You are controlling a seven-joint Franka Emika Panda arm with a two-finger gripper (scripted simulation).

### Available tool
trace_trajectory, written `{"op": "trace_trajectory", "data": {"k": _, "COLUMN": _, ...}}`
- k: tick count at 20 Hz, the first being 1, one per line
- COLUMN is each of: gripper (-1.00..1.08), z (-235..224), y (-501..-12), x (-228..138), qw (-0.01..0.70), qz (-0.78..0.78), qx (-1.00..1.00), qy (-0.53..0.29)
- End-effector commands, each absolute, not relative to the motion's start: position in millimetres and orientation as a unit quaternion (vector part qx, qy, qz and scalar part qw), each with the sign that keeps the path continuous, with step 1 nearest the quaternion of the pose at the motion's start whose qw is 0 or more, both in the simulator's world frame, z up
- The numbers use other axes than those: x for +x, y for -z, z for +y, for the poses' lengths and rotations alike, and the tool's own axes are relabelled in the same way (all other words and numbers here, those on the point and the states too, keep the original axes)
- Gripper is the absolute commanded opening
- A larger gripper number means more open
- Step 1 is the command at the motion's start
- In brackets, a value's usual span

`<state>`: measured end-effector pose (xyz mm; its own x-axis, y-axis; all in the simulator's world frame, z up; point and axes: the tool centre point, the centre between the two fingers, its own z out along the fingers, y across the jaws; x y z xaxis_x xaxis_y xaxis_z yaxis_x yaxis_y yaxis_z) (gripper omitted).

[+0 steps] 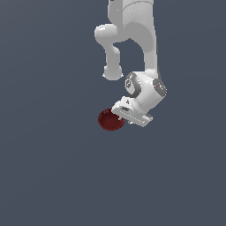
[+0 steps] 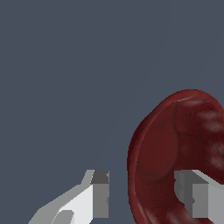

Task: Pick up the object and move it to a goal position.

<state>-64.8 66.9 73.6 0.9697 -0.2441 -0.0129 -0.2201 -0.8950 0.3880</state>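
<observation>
Gripper fingers astride the rim of the dark red bowl.

Nearest the wrist camera, the two fingertips (image 2: 101, 192) of the gripper (image 2: 144, 192) stand spread apart; one lies outside the bowl (image 2: 175, 148) over the grey floor (image 2: 65, 65), the other sits over the bowl's ribbed inside, with the bowl's wall in the gap between them. Whether either pad touches the wall cannot be told. In the exterior view the white arm (image 1: 141, 39) reaches down from the top edge, and its gripper (image 1: 126, 118) covers the side of the bowl (image 1: 108, 120) toward the exterior view's right. The bowl appears to rest on the flat grey floor (image 1: 53, 167), near the middle of that view.
</observation>
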Motion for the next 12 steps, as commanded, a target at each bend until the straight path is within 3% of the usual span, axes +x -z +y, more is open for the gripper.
{"op": "trace_trajectory", "data": {"k": 1, "gripper": 0.28, "z": 68.2, "y": -71.1, "x": -66.8, "qw": 0.201, "qz": -0.122, "qx": 0.972, "qy": 0.029}}
{"op": "trace_trajectory", "data": {"k": 12, "gripper": 0.28, "z": 64.2, "y": -58.1, "x": -69.3, "qw": 0.203, "qz": -0.122, "qx": 0.971, "qy": 0.029}}
